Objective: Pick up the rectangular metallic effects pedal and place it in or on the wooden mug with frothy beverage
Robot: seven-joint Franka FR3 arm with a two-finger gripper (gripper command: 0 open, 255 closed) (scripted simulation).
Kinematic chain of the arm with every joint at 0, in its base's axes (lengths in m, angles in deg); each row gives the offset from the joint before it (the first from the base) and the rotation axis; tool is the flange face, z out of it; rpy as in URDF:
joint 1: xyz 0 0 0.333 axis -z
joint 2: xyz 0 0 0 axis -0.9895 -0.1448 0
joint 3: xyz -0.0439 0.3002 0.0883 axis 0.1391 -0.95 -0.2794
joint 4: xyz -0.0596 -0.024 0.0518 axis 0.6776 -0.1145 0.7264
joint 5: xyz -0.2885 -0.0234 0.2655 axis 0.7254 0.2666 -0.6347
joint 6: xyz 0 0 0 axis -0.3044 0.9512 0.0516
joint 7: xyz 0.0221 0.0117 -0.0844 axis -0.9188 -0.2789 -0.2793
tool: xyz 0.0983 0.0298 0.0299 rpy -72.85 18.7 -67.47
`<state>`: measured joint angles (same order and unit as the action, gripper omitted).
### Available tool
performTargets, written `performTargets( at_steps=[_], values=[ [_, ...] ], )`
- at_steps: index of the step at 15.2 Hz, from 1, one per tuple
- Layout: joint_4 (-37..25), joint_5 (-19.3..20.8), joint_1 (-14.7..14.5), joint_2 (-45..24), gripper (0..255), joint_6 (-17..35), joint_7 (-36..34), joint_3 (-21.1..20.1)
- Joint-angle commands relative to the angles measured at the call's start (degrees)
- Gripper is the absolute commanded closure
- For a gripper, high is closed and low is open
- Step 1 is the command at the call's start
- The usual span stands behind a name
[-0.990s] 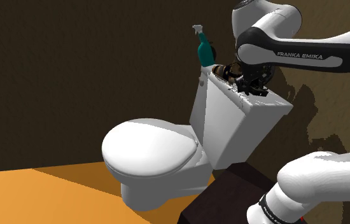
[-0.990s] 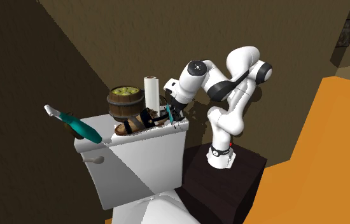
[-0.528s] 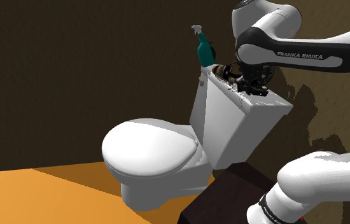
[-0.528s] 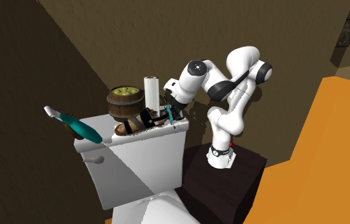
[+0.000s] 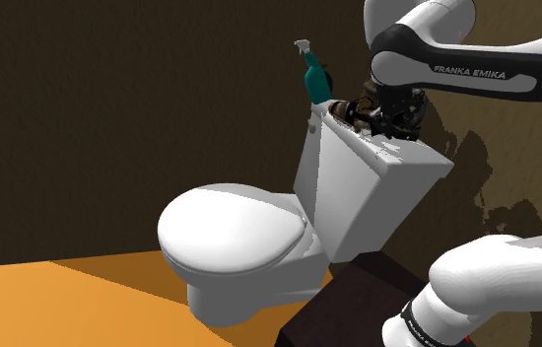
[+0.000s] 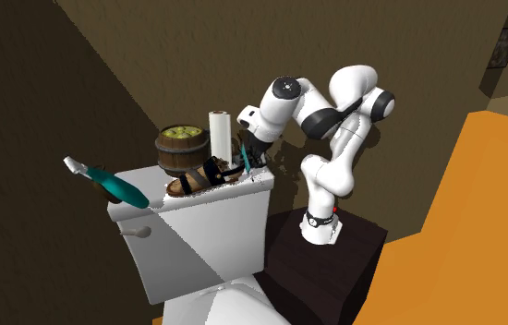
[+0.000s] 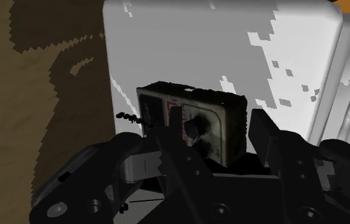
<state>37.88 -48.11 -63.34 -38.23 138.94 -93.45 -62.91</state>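
Note:
A small rectangular pedal (image 7: 193,127) with a pale label and a dark knob sits clasped between my two black fingers, held over the white tank lid (image 7: 231,57). In the second exterior view my gripper (image 6: 250,159) hangs just above the lid's right end with the pedal's thin teal-edged side (image 6: 245,157) in it. The wooden barrel mug (image 6: 182,148), topped with yellow-green froth, stands at the lid's back, left of the gripper. From the shoulder view the gripper (image 5: 397,128) hovers over the tank top.
Between mug and gripper stand a white paper roll (image 6: 219,134) and a brown sandal (image 6: 204,177). A teal spray bottle (image 6: 114,183) lies at the lid's far end. Below are the white toilet tank (image 5: 358,187) and closed seat (image 5: 230,232); brown walls stand close behind.
The gripper has risen a little above the tank lid with the pedal in it, and the forearm has lifted. Mug, roll and sandal have stayed put; the bottle has tipped a little further.

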Motion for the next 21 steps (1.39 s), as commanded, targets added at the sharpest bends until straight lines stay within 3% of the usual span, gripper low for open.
performTargets(
  at_steps=[1, 21],
  values=[
    [-1.8, 0.11, 0.15, -0.31, 255, -1.32, 0.7, -0.07],
    [-21.58, 2.31, 2.13, -6.02, 255, -13.7, 7.41, -1.34]
  ],
)
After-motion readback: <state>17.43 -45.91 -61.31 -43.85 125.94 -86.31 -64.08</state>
